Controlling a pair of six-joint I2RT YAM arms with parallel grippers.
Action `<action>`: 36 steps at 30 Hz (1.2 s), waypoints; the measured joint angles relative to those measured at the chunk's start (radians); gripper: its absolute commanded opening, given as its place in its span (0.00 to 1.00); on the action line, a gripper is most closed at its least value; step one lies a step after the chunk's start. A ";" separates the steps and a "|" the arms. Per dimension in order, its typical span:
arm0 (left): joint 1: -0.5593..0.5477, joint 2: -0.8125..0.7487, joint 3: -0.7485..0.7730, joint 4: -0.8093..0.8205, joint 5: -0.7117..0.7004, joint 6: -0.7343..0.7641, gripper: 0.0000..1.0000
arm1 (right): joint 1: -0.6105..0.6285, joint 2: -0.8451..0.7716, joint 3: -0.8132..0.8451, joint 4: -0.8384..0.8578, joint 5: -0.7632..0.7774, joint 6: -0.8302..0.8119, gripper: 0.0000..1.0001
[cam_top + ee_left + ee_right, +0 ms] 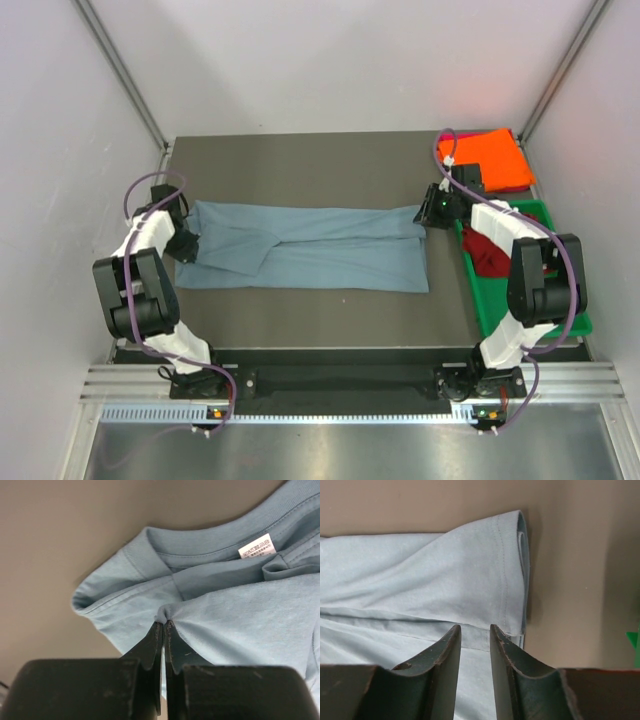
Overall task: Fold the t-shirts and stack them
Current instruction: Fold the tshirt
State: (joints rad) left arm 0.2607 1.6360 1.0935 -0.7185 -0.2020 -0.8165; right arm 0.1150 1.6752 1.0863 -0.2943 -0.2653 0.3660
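Top external view: the blue shirt (320, 250) lies long across the table (300, 165), from left edge toward right edge. The left gripper (163, 624) pinches its collar end tight. The right gripper (475, 630) waits at the hem end, fingers a little apart and not gripping yet.

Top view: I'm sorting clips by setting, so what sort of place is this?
Likely a robot test booth, not a home: bare white walls enclose a dark table, with a left arm and right arm mounted on a rail at its near edge.
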 measured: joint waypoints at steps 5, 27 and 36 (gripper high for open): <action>0.000 -0.032 0.000 -0.016 -0.029 0.005 0.00 | 0.000 0.003 -0.002 0.002 0.007 -0.007 0.24; 0.000 -0.008 -0.029 0.020 -0.025 0.042 0.00 | 0.003 0.094 -0.015 -0.011 0.093 0.006 0.31; 0.000 0.010 -0.032 0.036 -0.027 0.056 0.00 | 0.011 0.113 -0.013 -0.013 0.143 0.020 0.00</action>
State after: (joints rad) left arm 0.2607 1.6459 1.0611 -0.6823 -0.2287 -0.7601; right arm 0.1265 1.7882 1.0729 -0.3069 -0.1223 0.3862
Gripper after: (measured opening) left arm 0.021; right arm 0.010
